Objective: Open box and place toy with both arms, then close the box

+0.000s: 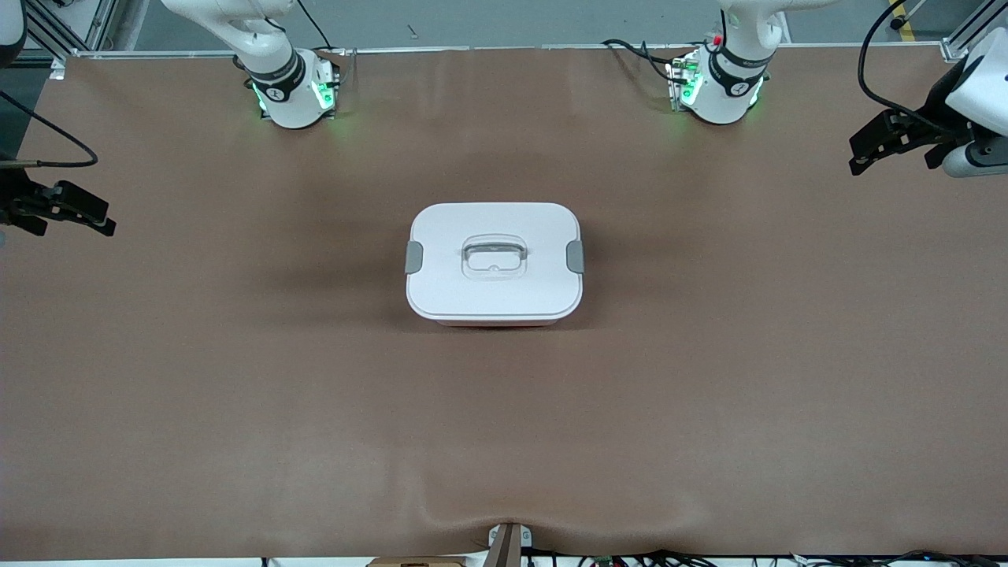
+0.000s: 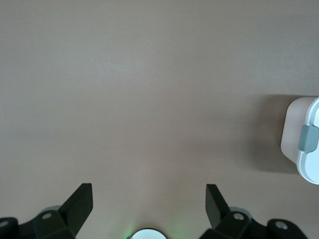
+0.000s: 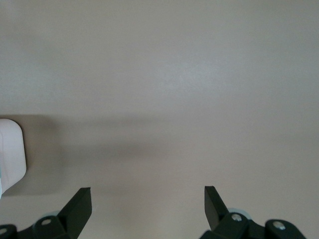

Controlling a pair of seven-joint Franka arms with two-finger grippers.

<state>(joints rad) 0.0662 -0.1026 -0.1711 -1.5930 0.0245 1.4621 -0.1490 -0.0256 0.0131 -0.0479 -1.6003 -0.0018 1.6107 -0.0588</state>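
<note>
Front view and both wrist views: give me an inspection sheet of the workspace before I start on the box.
Surface: brown table cover, with a wrinkle at the edge nearest the front camera.
Job's things: box at mid-table, white lid on, grey side clips down on both ends. Toy: nothing seen.
Clutter: nothing seen.
Hands: left hand open, holding nothing, over the left arm's end of the table; right hand open, holding nothing, over the right arm's end. Both arms wait.
Cables: black cables by the left arm's base, more along the near edge.
Surroundings: metal frame posts at the corners by the bases.
</note>
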